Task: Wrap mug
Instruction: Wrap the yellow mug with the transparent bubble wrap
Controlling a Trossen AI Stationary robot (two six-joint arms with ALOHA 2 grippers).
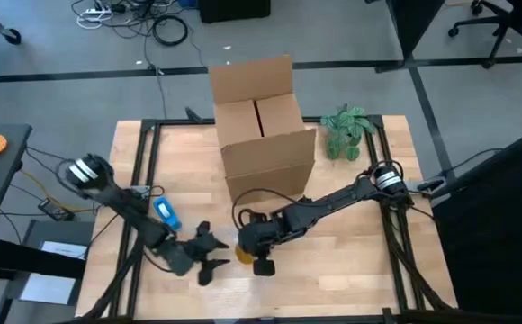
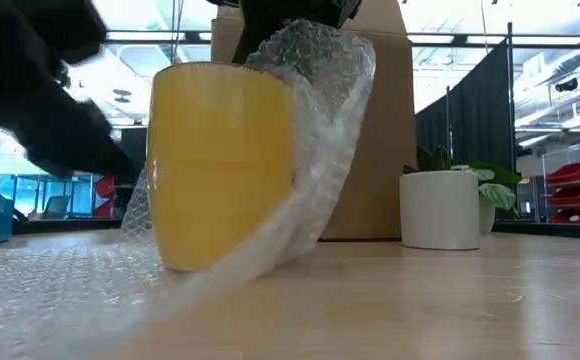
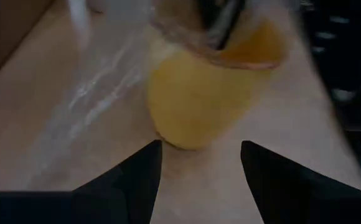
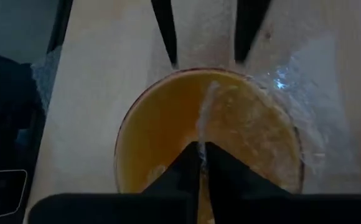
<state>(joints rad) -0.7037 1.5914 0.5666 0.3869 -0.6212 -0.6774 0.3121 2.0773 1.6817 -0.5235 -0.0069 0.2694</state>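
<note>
- The yellow mug (image 2: 222,165) stands upright on the wooden table (image 1: 351,261), in the near middle of it, just in front of the cardboard box (image 1: 263,126).
- My right gripper (image 4: 202,152) hangs straight over the mug's open mouth. Its two dark fingers are pressed together, pinching a thin edge of the bubble wrap (image 2: 320,120) between them above the mug's inside.
- In the low view the wrap rises over the mug's rim, drapes down its right side and runs out flat along the table towards the near left.
- The rest of the sheet lies spread on the wood to the left of the mug, showing as a pale sheen in my left wrist view.
- My left gripper (image 3: 199,171) sits low at the table, just to the left of the mug and pointed at it. Its fingers are spread wide with nothing between them, and the mug's base lies just beyond the tips; they are not touching it.
- In the high view my left arm reaches in from the left edge and my right arm from the right edge, the two grippers close together at the mug.
- A small potted plant (image 2: 440,205) in a white pot stands at the far right of the table, beside the box and well apart from the mug.
- A blue object (image 1: 166,212) lies on the table beside my left arm; I cannot tell what it is.
</note>
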